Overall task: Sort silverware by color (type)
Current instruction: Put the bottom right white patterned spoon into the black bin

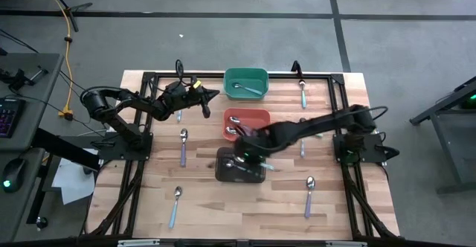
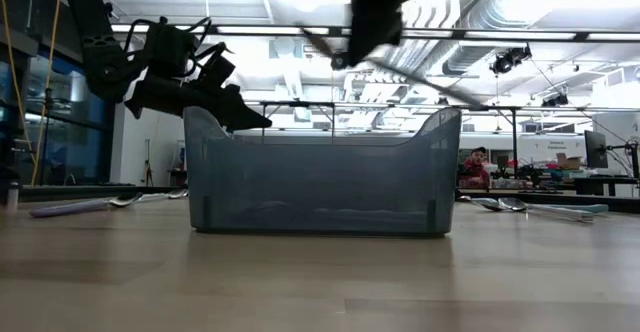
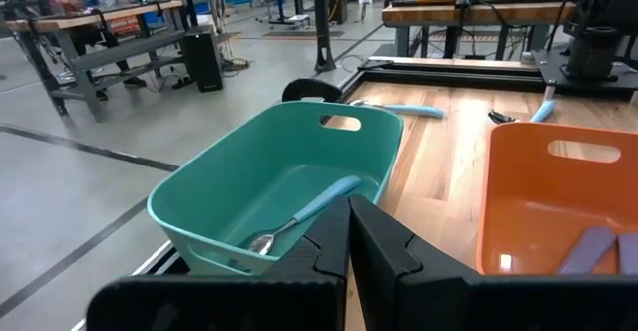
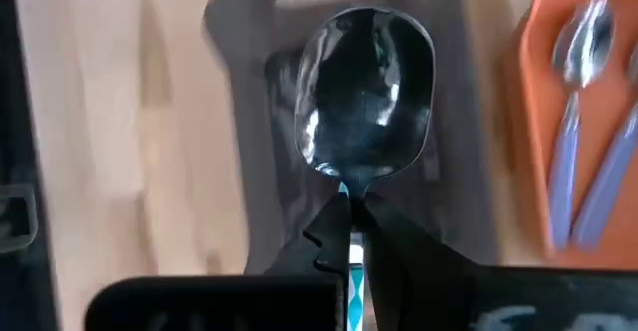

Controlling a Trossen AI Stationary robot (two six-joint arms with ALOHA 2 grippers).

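a: start near. on the near part of the bench [image 1: 223, 210] two spoons lie loose, one near left [image 1: 175, 204] and one near right [image 1: 309, 195]. leave them for now?

b: yes. the step in hand is the right end effector [image 1: 249, 156], hanging over the black bin [image 1: 239, 165] in the middle. its fingers are closed on the teal-handled spoon [image 4: 367, 97], pinching the neck just behind the bowl, bowl pointing away from the wrist.

a: how would you release it well?

b: i judge it best to keep the spoon centred between the bin walls, go low, then part the fingers, so it drops flat and doesn't bounce off the rim.

a: and behind that?

b: the orange bin [image 1: 248, 120] holds lavender-handled spoons [image 4: 583, 142]; the green bin [image 1: 246, 82], farthest, holds a light blue one [image 3: 304, 212]. the left end effector [image 1: 210, 96] waits just left of the green bin, fingers together, holding nothing. more spoons lie at the far right [image 1: 302, 92] and left of middle [image 1: 183, 146].
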